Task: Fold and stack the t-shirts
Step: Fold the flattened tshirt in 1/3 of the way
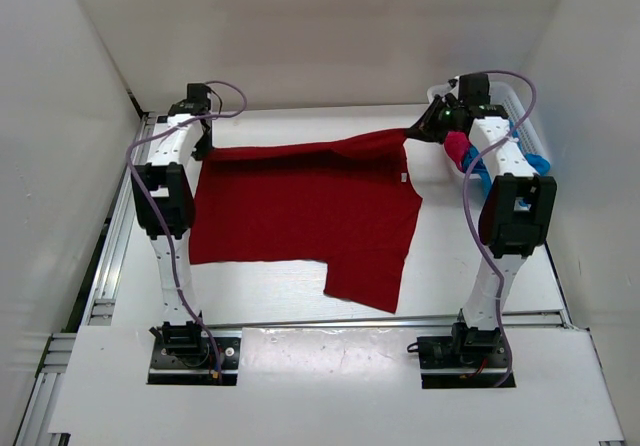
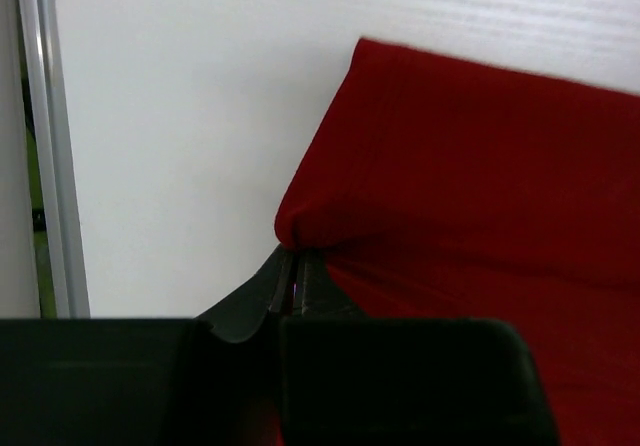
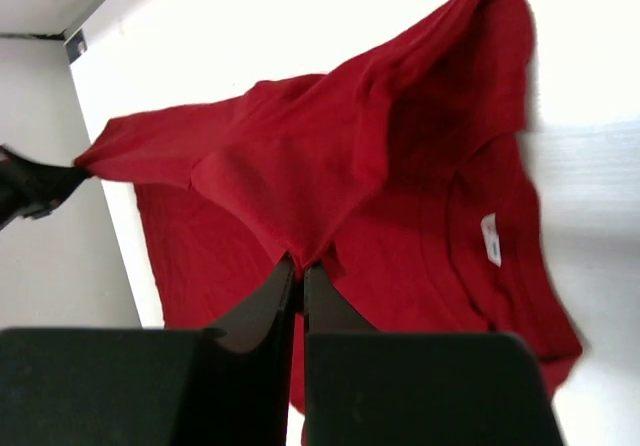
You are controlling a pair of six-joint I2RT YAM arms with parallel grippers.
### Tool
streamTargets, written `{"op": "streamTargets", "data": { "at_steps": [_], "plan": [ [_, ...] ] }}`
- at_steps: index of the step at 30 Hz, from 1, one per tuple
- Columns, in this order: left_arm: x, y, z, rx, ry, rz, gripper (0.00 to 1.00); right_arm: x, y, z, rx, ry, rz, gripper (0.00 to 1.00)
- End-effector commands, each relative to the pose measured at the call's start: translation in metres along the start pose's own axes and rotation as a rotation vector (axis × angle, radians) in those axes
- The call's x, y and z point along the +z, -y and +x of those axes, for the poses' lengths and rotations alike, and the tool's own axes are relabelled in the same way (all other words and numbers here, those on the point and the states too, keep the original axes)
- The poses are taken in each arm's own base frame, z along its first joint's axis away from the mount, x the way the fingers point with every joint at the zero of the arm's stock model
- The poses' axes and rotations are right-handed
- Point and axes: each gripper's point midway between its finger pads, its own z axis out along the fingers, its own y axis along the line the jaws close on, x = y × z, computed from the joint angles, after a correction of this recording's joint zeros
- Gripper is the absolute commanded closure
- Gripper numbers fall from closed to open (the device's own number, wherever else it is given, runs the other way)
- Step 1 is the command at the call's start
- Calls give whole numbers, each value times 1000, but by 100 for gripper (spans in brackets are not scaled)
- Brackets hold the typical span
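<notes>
we've got the dark red t-shirt [image 1: 300, 216] spread across the middle of the white table [image 1: 300, 301], most of it lying flat, and one flap of it reaches toward the near edge. its far edge is drawn up off the surface, strung between the two arms. the left gripper [image 2: 293, 269] has its jaws pressed together on the shirt's far left corner. in the left wrist view we see the cloth bunch into a small fold right at the tips, low over the table. on the other side the right gripper [image 3: 300, 274] is clamped the same way on the far right part of the shirt, and it sits higher, so the fabric climbs in a taut ridge from the table up to it. from the right wrist we watch the cloth drape away from the pinched tips, with a small white label [image 3: 490, 239] showing at the neckline. moving outward, the magenta-pink t-shirt [image 1: 457, 148] is bunched just beside the right arm, near that gripper. the bright blue t-shirt [image 1: 538, 163] peeks out on either side of the arm next to it. both sit at the white basket [image 1: 520, 98] in the far right corner, though the arm covers too much for us to say how they lie in it.
</notes>
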Motion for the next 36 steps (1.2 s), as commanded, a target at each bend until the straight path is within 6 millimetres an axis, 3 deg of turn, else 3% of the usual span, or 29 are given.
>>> {"op": "streamTargets", "data": {
  "at_steps": [1,6,10,14,16,19,25,27,28,29,30,32,34,36],
  "plan": [
    [-13,-15,20,25,-71,-57,89,-20,-13,-1,-47,27,-27,100],
    [2,-7,50,56,-156,-37,89,-6,2,27,-2,-66,-16,100],
    [5,-5,56,73,-173,-56,88,-2,5,36,-7,-88,-10,100],
    [5,-5,56,73,-173,-56,86,0,8,37,-2,-95,-6,100],
    [4,5,58,93,-175,-47,83,3,11,39,3,-102,-2,100],
    [8,1,73,111,-211,-74,80,5,8,42,-3,-108,-5,100],
    [6,5,83,130,-236,-70,80,7,7,47,-4,-121,-4,100],
    [6,5,83,130,-236,-70,71,10,10,49,1,-128,0,100],
    [5,1,82,133,-235,-93,60,10,10,49,1,-128,0,100],
    [4,-2,78,130,-222,-107,33,10,10,49,1,-128,0,100],
    [3,-5,73,127,-212,-123,26,9,6,47,-3,-128,-16,100],
    [-4,-17,55,110,-158,-184,22,12,3,49,-9,-134,-19,100],
    [-23,-30,16,62,-24,-272,21,21,-1,51,9,-150,-28,100],
    [-53,-21,-17,32,112,-292,21,24,-10,40,21,-137,-49,100]
  ]
}}
